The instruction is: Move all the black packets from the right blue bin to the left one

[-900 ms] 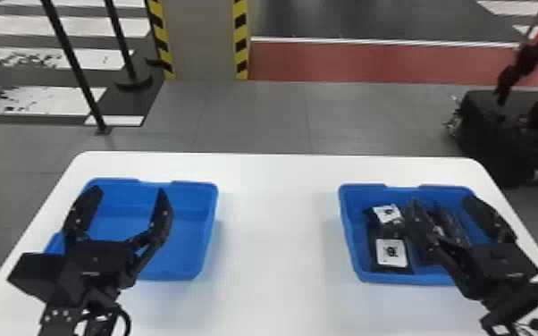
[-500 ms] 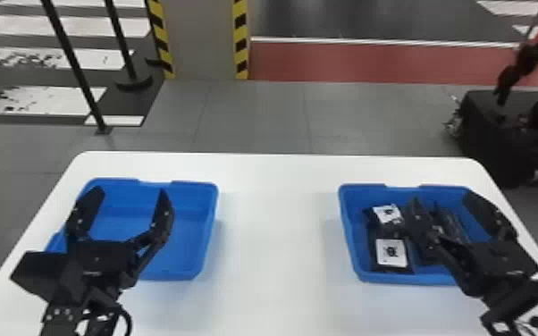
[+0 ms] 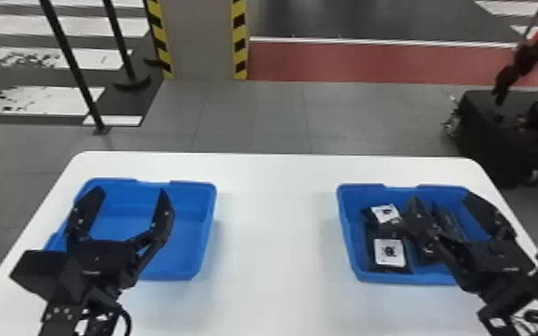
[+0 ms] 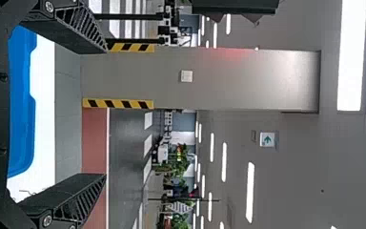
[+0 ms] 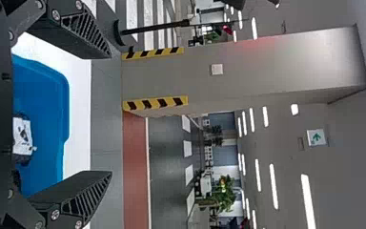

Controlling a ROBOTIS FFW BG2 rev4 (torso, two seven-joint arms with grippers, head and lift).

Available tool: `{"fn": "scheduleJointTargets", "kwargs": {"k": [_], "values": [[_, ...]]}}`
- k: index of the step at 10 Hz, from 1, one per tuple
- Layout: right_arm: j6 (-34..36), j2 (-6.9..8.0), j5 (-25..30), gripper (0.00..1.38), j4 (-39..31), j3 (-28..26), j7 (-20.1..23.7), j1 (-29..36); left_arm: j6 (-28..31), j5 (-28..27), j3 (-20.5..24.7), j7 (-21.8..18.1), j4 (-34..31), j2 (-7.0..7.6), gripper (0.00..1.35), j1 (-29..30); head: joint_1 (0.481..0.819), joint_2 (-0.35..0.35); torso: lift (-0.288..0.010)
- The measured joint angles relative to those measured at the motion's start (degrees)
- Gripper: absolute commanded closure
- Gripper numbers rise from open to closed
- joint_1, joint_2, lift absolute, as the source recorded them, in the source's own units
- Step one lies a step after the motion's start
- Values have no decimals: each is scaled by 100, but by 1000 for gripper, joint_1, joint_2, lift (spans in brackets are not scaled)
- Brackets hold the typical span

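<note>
Left gripper (image 3: 131, 192) spread wide, right gripper (image 3: 441, 199) likewise

- White, flat-topped table with rounded corners (image 3: 277, 232), spreading below both sets of jaws
- Shallow blue rectangular bin (image 3: 206, 219), behind the left gripper's (image 3: 130, 191) parted jaws
- Matching blue bin (image 3: 348, 241), behind the right gripper's (image 3: 440, 196) parted jaws

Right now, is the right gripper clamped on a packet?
No, the right gripper has its fingers wide apart and nothing between their tips.
</note>
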Motion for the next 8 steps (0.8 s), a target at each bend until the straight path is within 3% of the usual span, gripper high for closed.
{"fn": "scheduleJointTargets", "kwargs": {"k": [4,8], "values": [[718,-192,54,186,1130,-95,30,-831,79,27,-42,-20,0,0,98,8,695,-58,-110],[1282,-209,262,186,1811,-72,362,-1326,61,6,-29,-20,0,0,98,15,695,-55,-110]]}}
